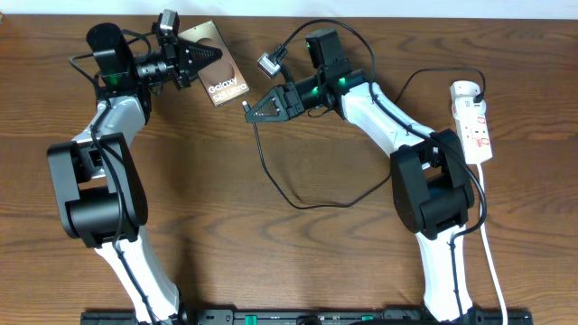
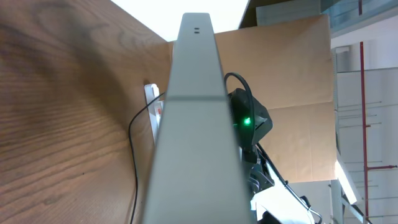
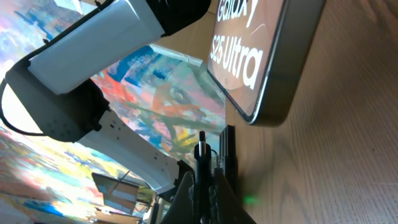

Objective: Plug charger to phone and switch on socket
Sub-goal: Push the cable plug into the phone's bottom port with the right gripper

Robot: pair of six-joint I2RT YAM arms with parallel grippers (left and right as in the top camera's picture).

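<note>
The phone (image 1: 222, 81), brown-bronze with white "Galaxy" lettering, is at the back left of the table, tilted. My left gripper (image 1: 197, 60) is shut on its far-left end. In the left wrist view the phone's grey edge (image 2: 193, 124) fills the middle and hides the fingers. My right gripper (image 1: 252, 109) is shut on the charger's small plug tip (image 3: 201, 148), a short way right of the phone (image 3: 267, 56) and apart from it. The black cable (image 1: 298, 202) loops over the table toward the white socket strip (image 1: 475, 122) at the far right, which also shows in the left wrist view (image 2: 152, 106).
The strip's thick white cord (image 1: 492, 262) runs down the right side toward the front edge. A silver camera with a black lead (image 1: 269, 63) is mounted on the right wrist. Both arm bases stand at the front, left (image 1: 95, 194) and right (image 1: 433, 194).
</note>
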